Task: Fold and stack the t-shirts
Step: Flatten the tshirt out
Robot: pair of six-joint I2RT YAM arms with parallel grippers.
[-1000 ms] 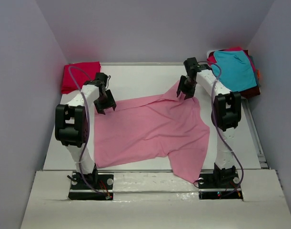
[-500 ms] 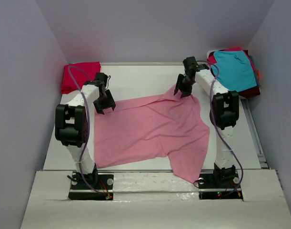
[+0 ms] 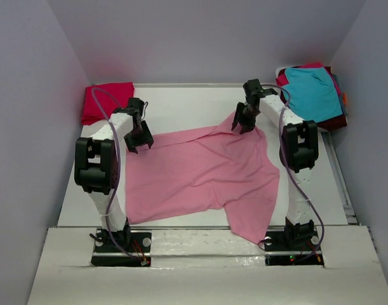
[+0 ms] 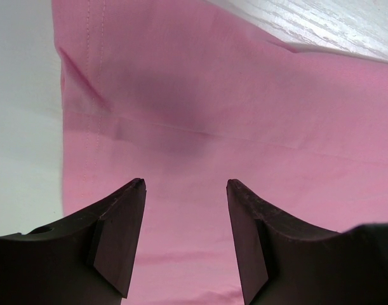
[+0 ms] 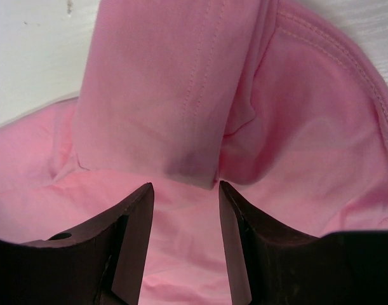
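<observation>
- Pink t-shirt lies spread and rumpled across the middle of the table, with one corner reaching past the near edge.
- Left gripper: jaws apart and empty, poised over the shirt's left edge.
- Right gripper: jaws apart, gripping nothing, with the folded sleeve just ahead of its tips at the shirt's far right corner.
- Red tee sits folded at the far left corner.
- Teal tee tops a pile at the far right.

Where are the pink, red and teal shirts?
pink shirt [image 3: 200, 175], top view, middle of its body.
red shirt [image 3: 107, 101], top view, centre of the folded cloth.
teal shirt [image 3: 311, 92], top view, its flat top.
</observation>
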